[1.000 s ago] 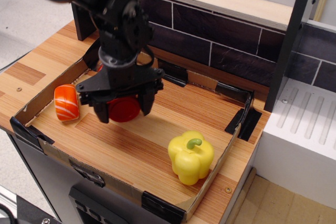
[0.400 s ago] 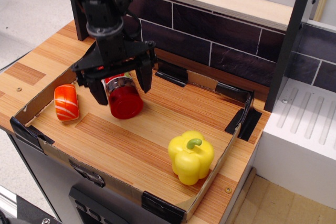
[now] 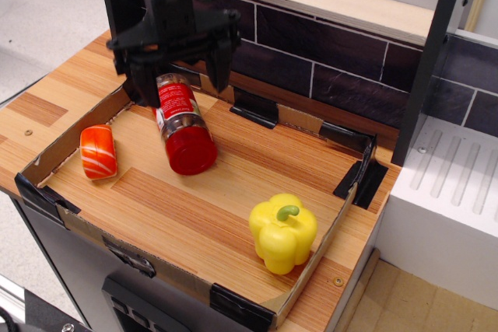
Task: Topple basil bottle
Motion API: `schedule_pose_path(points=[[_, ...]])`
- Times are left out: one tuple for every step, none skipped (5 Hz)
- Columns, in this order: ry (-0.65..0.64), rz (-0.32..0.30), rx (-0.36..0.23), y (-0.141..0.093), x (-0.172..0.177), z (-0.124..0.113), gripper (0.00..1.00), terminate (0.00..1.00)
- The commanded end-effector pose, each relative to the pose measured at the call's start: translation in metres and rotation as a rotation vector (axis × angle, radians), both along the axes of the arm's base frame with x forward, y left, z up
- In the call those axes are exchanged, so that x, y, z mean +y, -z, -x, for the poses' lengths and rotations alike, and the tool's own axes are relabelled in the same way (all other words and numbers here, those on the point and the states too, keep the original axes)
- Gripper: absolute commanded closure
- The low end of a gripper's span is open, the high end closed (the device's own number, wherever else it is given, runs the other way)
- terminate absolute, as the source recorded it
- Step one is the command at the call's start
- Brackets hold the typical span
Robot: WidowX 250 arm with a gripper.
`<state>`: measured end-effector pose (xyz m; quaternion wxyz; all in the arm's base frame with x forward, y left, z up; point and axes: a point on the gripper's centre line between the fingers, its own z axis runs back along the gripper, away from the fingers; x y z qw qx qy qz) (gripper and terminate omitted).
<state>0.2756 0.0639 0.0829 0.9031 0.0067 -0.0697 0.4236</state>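
From where I stand, the end effector (image 3: 177, 68) hangs spread wide, gripping nothing. Just below it the basil bottle (image 3: 184, 125) lies on its side on the table (image 3: 233, 184), red cap toward me, seemingly toppled; the salmon piece (image 3: 98, 151) sits lower left.

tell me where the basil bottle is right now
The basil bottle lies on its side in the left part of the cardboard tray, red cap toward the camera, just right of the salmon piece and below the open gripper.
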Motion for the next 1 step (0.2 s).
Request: schedule_pose_path(points=[[-0.002,-0.016,-0.065,-0.0239,-0.0012,-0.0007,0.0,1.0]])
